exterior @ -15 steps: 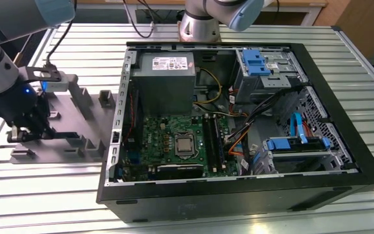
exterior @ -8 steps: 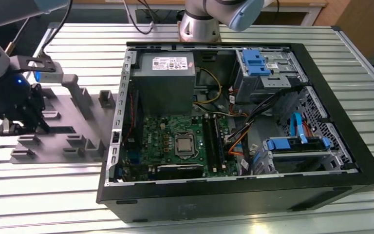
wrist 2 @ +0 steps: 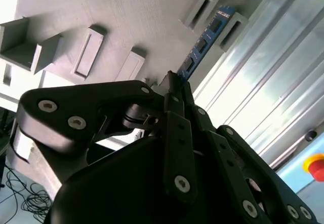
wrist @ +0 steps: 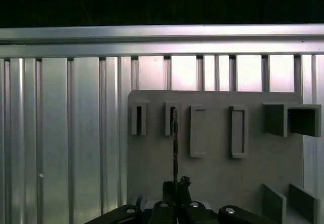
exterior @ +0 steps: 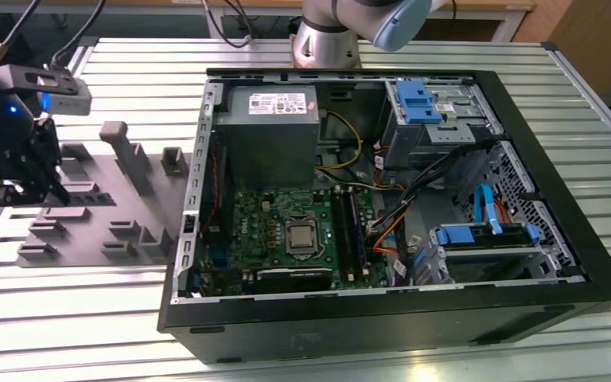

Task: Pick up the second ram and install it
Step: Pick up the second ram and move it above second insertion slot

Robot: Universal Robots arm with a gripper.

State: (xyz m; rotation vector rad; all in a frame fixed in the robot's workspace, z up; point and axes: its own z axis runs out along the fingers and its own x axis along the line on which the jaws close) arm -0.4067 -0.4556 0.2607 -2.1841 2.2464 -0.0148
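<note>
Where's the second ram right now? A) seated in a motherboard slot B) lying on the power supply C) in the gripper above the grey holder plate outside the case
C: the second ram is held in the gripper above the grey holder plate, outside the case, with the hand at its end.

second ram (wrist 2: 205, 40) half hidden, arm (exterior: 327, 44) cropped

Robotics lab: slotted aluminium bench (exterior: 72, 318), opened PC case (exterior: 391, 326), grey fixture plate (exterior: 136, 208).
</note>
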